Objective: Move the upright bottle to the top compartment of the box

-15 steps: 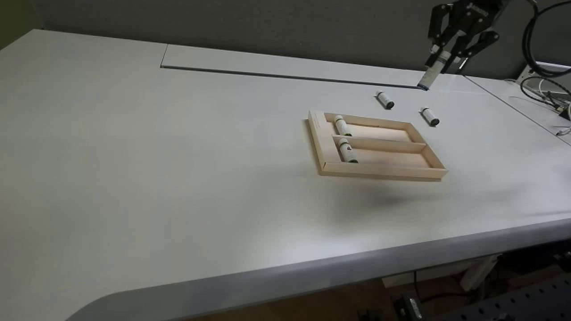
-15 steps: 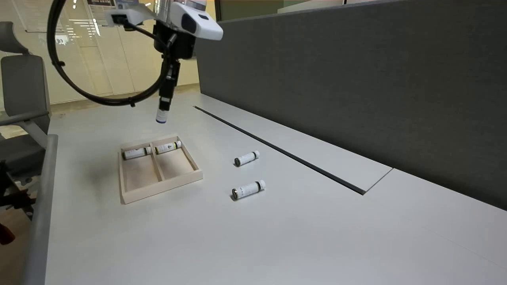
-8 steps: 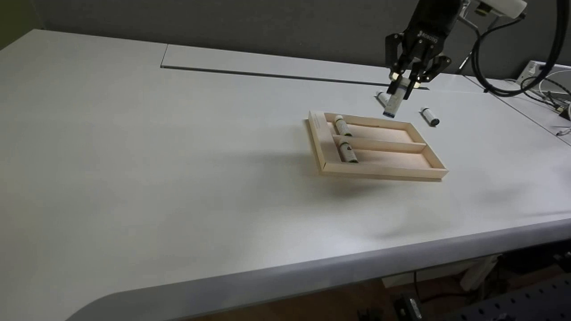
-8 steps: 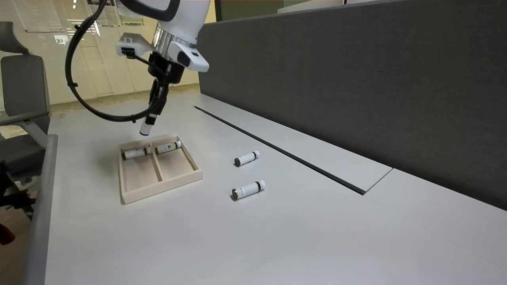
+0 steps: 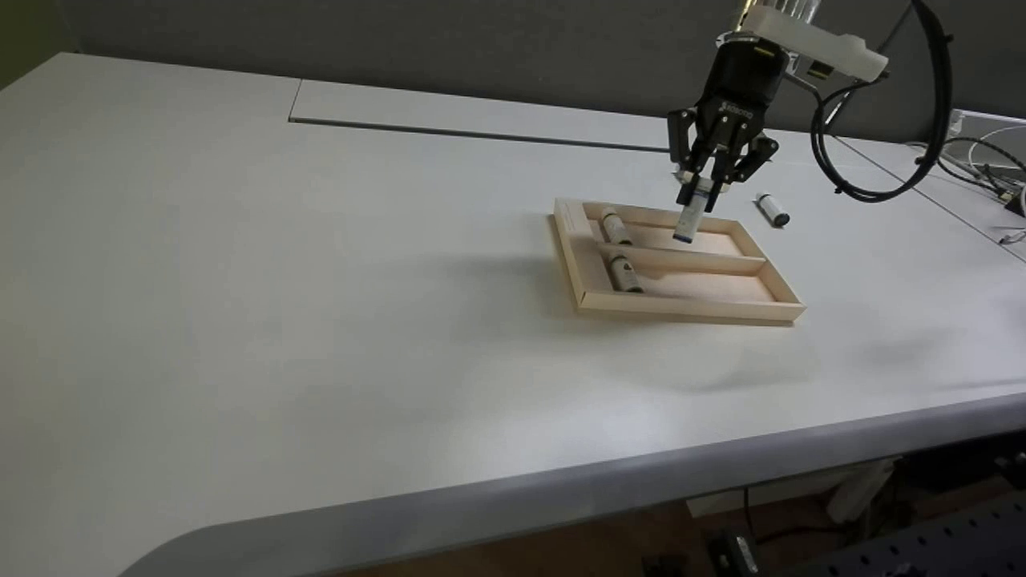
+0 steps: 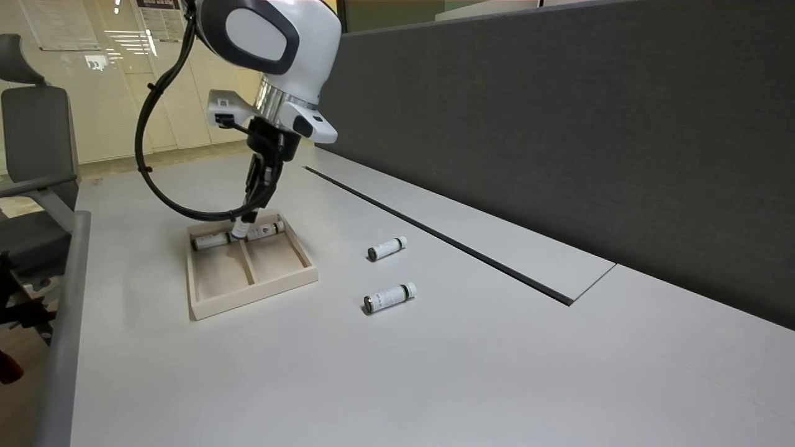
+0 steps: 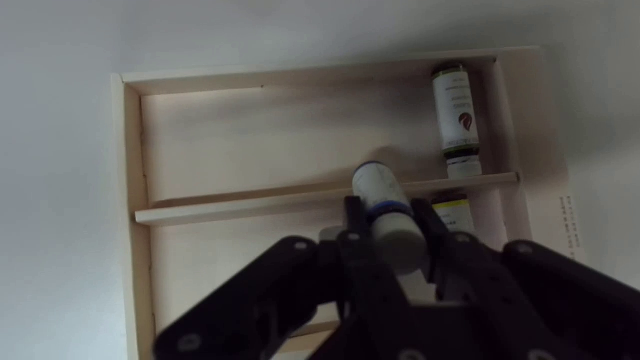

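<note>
The held bottle [image 7: 378, 184] hangs tilted over the box [image 5: 583, 252], its blue-edged base pointing down and its white cap up; the end effector [image 7: 390, 212] is grasping it near the cap, from both sides. In an exterior view the held bottle shows right of the frame's centre, its base overlapping the top compartment [image 5: 721, 241], the slot along the upper edge of the box there; in the wrist view, near the middle of the frame, the base overlaps the wooden slat [image 7: 240, 207] and the edge of the near compartment [image 7: 225, 135]. A drop-marked bottle [image 7: 456, 107] lies at the right end of the near compartment in that view, and a yellow-banded bottle [image 7: 456, 215], partly covered by the end effector, lies at the same end of the top compartment. On the worktop [image 6: 497, 372], outside the box, a loose bottle [image 6: 386, 249] and another bottle [image 6: 390, 298] lie on their sides near the centre of the frame in an exterior view, apart from each other. A white arm [image 6: 313, 59] bears the end effector in the upper left there, with a black cable [image 6: 202, 215] looping beside it. A dark grey partition [image 6: 559, 155] fills the upper right, and an office chair [image 6: 37, 143] stands at the left edge.
</note>
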Robot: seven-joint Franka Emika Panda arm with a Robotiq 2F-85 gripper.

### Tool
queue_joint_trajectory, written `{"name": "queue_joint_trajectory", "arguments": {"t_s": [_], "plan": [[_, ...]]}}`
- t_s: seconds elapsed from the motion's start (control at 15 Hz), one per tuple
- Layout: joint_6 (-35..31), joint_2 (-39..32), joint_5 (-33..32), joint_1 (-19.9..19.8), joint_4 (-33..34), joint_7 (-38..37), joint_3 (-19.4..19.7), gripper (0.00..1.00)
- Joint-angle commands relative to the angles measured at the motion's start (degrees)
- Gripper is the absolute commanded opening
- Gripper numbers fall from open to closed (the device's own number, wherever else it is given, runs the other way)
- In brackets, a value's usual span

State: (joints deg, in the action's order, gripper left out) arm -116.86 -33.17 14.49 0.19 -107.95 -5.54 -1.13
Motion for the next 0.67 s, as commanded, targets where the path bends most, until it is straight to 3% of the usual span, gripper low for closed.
{"name": "queue_joint_trajectory", "arguments": {"t_s": [0.0, 0.6], "plan": [[0.05, -2.36, -0.77, 0.16, 2.98, -0.56, 0.06, 0.07], [-2.14, -6.38, -1.06, 0.43, 5.89, -0.98, 0.16, 0.07]]}}
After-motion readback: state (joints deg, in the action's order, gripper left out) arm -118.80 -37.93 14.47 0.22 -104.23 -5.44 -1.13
